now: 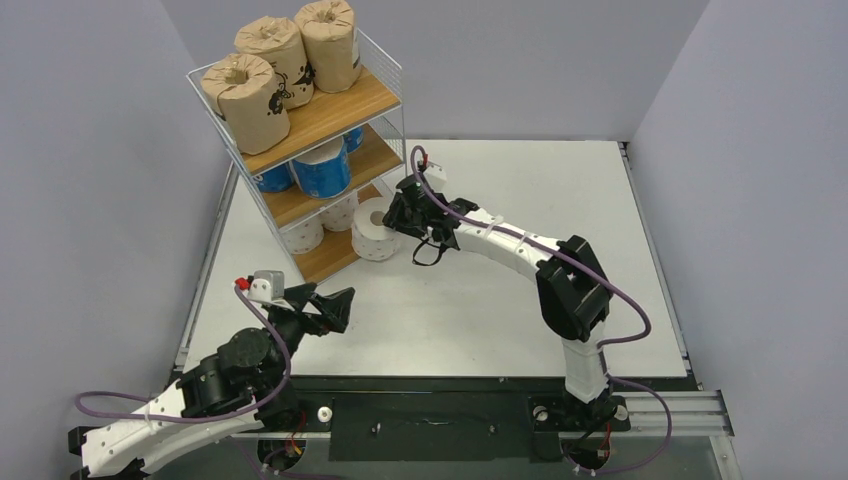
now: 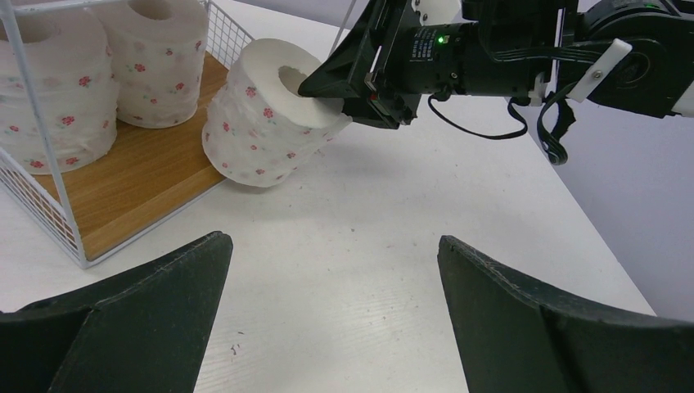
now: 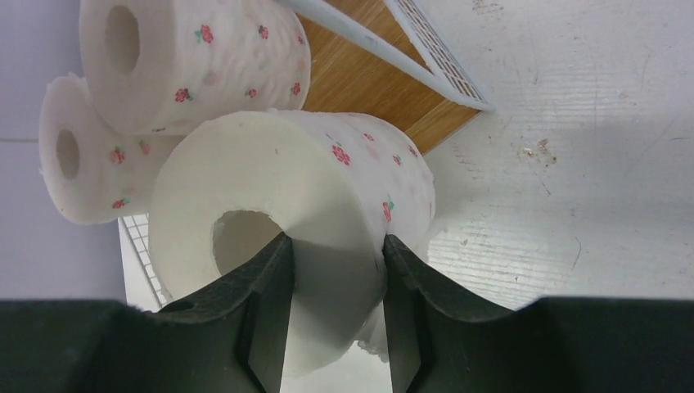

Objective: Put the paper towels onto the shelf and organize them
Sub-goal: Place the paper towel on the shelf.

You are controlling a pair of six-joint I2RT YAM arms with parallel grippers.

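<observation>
Pinched by wall in right gripper (image 3: 331, 246): white rose-printed paper towel roll (image 3: 327, 176), tilted at bottom-board corner of white wire, wood-boarded shelf (image 2: 131, 188). Left gripper (image 2: 333, 241) spread wide. Dark print on brown-wrapped rolls (image 1: 245, 95) unreadable.

Bright, even light from above; soft, faint shadows on the white counter (image 1: 480, 310). All views sharp, with the near tool fingers (image 2: 139, 319) slightly soft.

White arms (image 1: 510, 243), black joints (image 1: 572, 290), purple cables (image 1: 647, 325), black wedge fingers (image 2: 139, 319), small green light (image 2: 442, 38)
</observation>
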